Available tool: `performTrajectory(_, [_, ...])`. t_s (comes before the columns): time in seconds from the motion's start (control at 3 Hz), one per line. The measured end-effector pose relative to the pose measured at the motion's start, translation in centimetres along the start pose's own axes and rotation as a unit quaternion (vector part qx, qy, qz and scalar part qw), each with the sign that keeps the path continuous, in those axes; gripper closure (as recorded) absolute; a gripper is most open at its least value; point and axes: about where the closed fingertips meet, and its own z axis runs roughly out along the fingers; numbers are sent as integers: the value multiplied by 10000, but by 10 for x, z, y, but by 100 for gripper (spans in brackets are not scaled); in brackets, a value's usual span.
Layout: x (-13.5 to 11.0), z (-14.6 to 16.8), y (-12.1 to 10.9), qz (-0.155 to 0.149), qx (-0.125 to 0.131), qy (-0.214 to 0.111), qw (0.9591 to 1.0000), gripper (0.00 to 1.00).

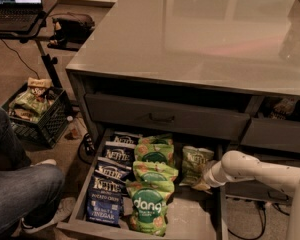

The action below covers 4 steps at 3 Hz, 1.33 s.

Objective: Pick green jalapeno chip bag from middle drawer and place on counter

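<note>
The green jalapeno chip bag, olive-green with white Kettle lettering, lies in the right part of the open middle drawer. My gripper is at the end of the white arm that reaches in from the right. It sits low in the drawer, against the bag's lower right corner. The glossy grey counter fills the top of the view above the drawers.
Dark blue Kettle bags and bright green dang bags lie in two rows in the drawer's left half. A closed drawer front with a bar handle is above. A person's leg, a black crate and a laptop stand are at left.
</note>
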Motion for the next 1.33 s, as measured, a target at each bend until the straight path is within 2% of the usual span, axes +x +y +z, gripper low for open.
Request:
performTrajectory(0.33, [-13,-11,-2,-21,131,-106,9999,100])
performTrajectory(0.67, [-29,-40,1,71,405,-164,9990,100])
performTrajectory(1.0, [-42,-71,20,158,642,-204,9976,100])
performTrajectory(1.33, [-46,-94,46,330,614,-55,9975,100])
